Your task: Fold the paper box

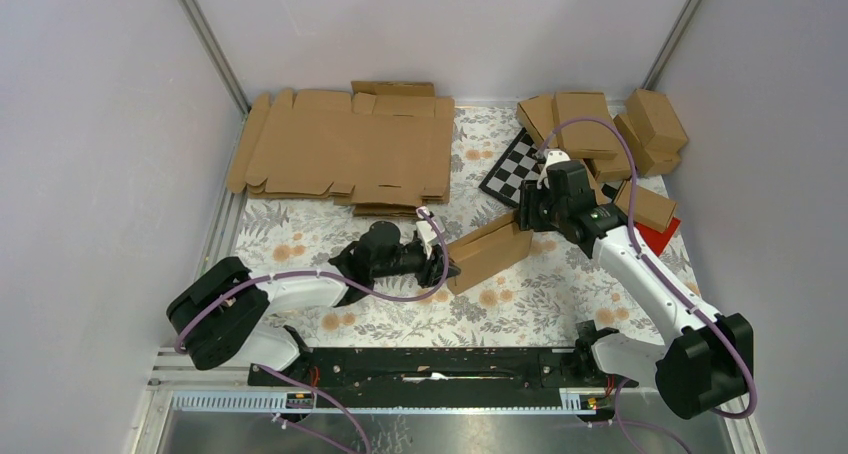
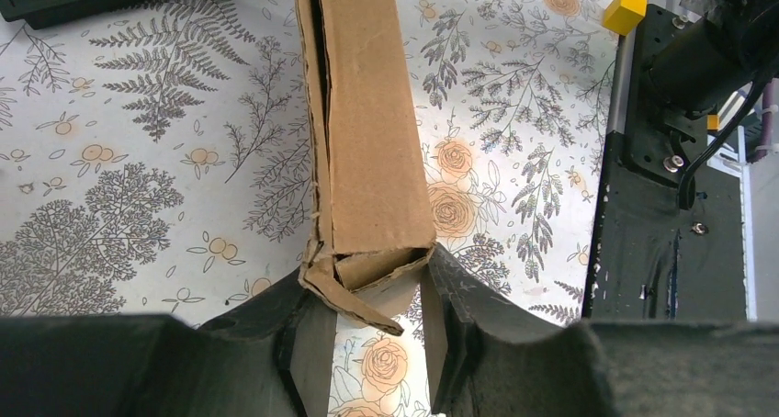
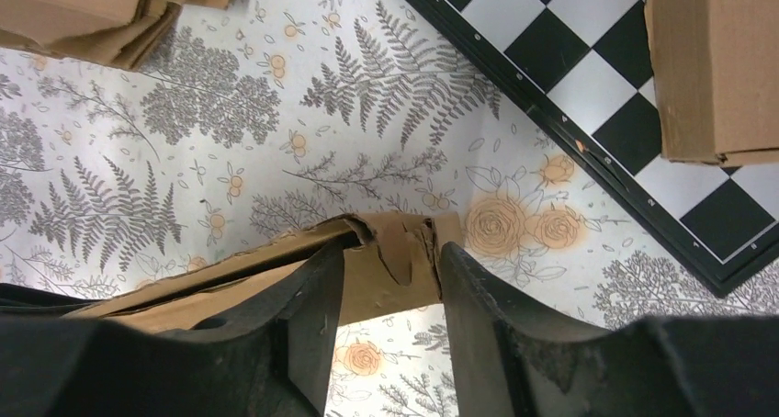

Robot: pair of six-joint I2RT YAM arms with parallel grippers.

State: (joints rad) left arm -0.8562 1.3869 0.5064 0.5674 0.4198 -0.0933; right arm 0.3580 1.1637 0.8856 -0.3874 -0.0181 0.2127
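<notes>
Left gripper (image 1: 448, 266): closed onto the near-left end of the paper box (image 1: 490, 252). There's a finger (image 2: 299, 339) against each side wall, so the gap is just the box's width. The arm lies low over the floral cloth (image 1: 300, 239), pointing right.

Far left, behind it: a stack of flat blanks (image 1: 345, 149), unfolded, lying against the back wall, well apart from both grippers.

The box is at the table centre. It's a slim oblong with its long axis running near-left to far-right, spanning between the two grippers. I can't tell whether it's resting on the cloth or lifted. In the left wrist view the tube is formed and the top panel is flat, with a dark seam gap along its left edge. The end at the left gripper is open, and a small end flap (image 2: 354, 302) hangs bent and loose across the mouth.

Right gripper (image 1: 522, 219): part open around the far-right end of the box, fingers (image 3: 308, 325) on either side, cardboard in the gap. The flap edges (image 3: 404, 252) there are uneven and not tucked.

Just beyond the right gripper, a chequered board (image 1: 512, 164) lies flat on the cloth, partly under a pile of folded boxes (image 1: 605, 134) in the far-right corner. A red block (image 1: 662, 232) pokes out from under the nearest carton. A yellow block (image 2: 625, 11) sits beside a black bracket in the left wrist view.
</notes>
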